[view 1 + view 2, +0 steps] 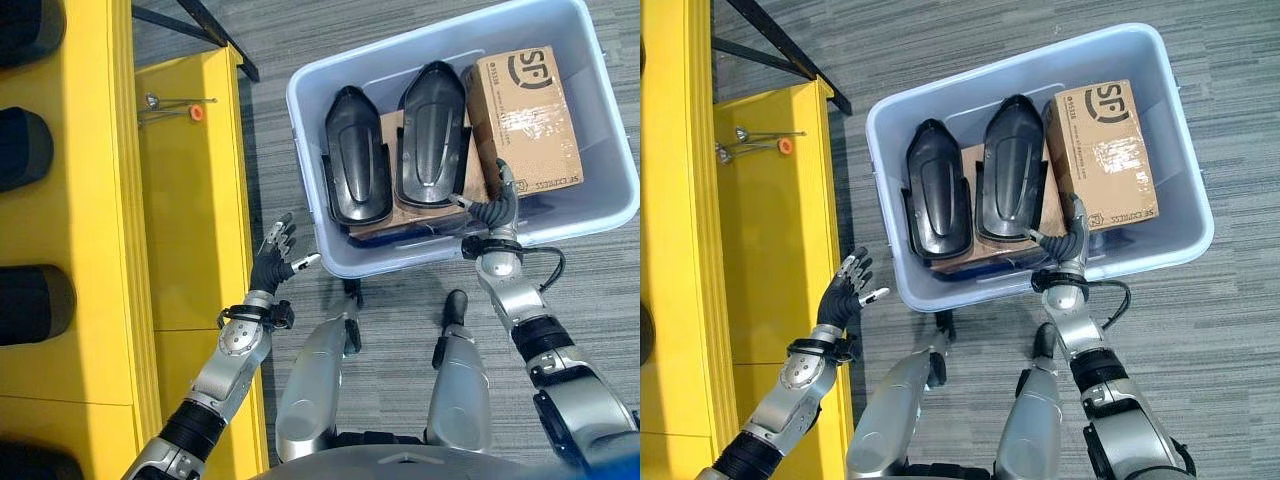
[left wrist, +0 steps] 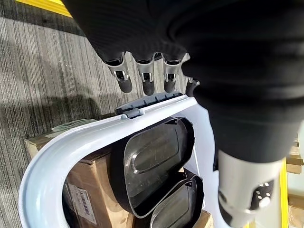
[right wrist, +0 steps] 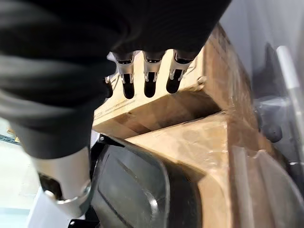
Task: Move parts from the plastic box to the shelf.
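Right hand reaching into the box, parts not yet lifted

Grey carpet runs under everything I'm looking down on, with the yellow shelf (image 1: pixel 180 200) along my left and the pale plastic box (image 1: pixel 300 90) straight ahead on the floor. Inside the box lie two black moulded parts (image 1: pixel 357 160), side by side, resting on a flat brown carton, and a taped cardboard box (image 1: pixel 525 120) sits just beside them toward my right.

My right hand (image 1: pixel 497 205) is over the near rim and down inside the box, fingers relaxed and slightly bent above the near end of the cardboard box and the right-hand black part; in its wrist view the fingertips (image 3: pixel 148 88) hang just above the cardboard edge and clasp nothing. My left hand (image 1: pixel 275 255) hovers outside the box, near its left corner and just off the shelf edge, fingers spread loose and empty.

I judge the black parts to be stiff, hollow plastic shells: light, smooth and a bit slippery, unlikely to break but prone to twisting out of a one-sided pinch. Their raised rim looks the best place to take hold, thumb under the near lip and fingers over the top. The cardboard box looks heavier and wide for one hand, so I'd want both hands on its short sides
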Robot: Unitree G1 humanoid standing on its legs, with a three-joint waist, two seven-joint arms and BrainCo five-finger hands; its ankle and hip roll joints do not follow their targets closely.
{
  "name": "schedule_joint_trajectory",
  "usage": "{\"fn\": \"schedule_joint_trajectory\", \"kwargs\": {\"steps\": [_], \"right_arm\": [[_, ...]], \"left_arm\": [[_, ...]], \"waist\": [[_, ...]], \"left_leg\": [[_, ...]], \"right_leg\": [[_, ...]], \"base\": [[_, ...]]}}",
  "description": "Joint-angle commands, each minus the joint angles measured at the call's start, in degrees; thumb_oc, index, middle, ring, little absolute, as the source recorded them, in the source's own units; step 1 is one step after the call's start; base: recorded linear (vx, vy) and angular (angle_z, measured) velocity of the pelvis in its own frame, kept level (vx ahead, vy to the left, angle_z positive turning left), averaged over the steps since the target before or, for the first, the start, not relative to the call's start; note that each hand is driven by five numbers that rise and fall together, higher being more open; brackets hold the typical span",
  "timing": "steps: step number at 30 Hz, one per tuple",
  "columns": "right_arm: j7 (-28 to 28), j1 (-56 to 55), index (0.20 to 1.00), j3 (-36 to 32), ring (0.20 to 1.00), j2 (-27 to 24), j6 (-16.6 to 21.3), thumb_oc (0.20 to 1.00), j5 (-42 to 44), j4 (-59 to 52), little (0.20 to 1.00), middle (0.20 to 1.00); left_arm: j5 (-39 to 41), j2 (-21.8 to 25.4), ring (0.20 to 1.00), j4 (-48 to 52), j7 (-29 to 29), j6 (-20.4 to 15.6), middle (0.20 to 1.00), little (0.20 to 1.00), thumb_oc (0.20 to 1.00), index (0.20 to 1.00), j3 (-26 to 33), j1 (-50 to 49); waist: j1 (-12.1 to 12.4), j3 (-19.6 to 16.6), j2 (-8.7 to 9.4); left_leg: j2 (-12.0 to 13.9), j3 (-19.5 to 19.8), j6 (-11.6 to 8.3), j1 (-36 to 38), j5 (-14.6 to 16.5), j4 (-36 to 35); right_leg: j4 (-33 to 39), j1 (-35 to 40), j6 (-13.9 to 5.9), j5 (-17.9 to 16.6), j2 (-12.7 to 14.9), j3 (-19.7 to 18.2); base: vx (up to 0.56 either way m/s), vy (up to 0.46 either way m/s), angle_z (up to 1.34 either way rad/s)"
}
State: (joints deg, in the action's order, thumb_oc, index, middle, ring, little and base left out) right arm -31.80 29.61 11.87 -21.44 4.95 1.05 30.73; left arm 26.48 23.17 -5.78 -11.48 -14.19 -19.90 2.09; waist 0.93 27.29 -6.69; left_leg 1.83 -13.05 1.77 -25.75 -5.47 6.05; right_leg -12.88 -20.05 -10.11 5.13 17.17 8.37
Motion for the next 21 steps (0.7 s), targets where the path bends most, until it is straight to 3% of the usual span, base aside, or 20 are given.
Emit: {"fn": "schedule_joint_trajectory", "kwargs": {"steps": [1, 7, 21], "right_arm": [[-1.16, 2.4, 1.0, -0.2, 1.0, -1.04, 1.37, 1.0, -0.26, -1.28, 1.0, 1.0], [-1.24, 3.17, 1.0, 0.06, 1.0, -1.26, 1.28, 1.0, -0.55, -1.09, 1.0, 1.0], [-3.37, 17.97, 1.0, -1.56, 1.0, -6.43, 1.74, 1.0, 8.66, 17.12, 1.0, 1.0]], "left_arm": [[0.95, 2.24, 1.0, 4.43, -0.16, -2.95, 1.0, 1.0, 1.0, 1.0, 0.69, 0.42], [0.99, 2.32, 1.0, 4.39, -0.37, -3.02, 1.0, 1.0, 1.0, 1.0, 0.71, 0.52], [2.11, 4.37, 1.0, 5.97, -0.91, -3.09, 1.0, 1.0, 1.0, 1.0, 0.03, 1.32]], "waist": [[0.88, -0.3, 1.29], [1.17, -0.14, 1.4], [3.11, 1.3, 0.69]], "left_leg": [[6.86, 2.07, -7.07, -1.92, 3.27, 6.33], [6.8, 2.36, -7.08, -2.57, 3.21, 6.39], [6.57, 2.75, -7.0, -5.18, 3.29, 6.91]], "right_leg": [[4.84, -1.2, -1.44, -11.72, 6.24, 2.64], [4.69, -1.51, -1.42, -11.71, 6.06, 2.75], [3.91, -3.46, -1.09, -11.33, 5.74, 2.76]], "base": [[0.0, 0.0, 0.0], [0.0, 0.001, 0.02], [0.0, 0.004, 0.03]]}}
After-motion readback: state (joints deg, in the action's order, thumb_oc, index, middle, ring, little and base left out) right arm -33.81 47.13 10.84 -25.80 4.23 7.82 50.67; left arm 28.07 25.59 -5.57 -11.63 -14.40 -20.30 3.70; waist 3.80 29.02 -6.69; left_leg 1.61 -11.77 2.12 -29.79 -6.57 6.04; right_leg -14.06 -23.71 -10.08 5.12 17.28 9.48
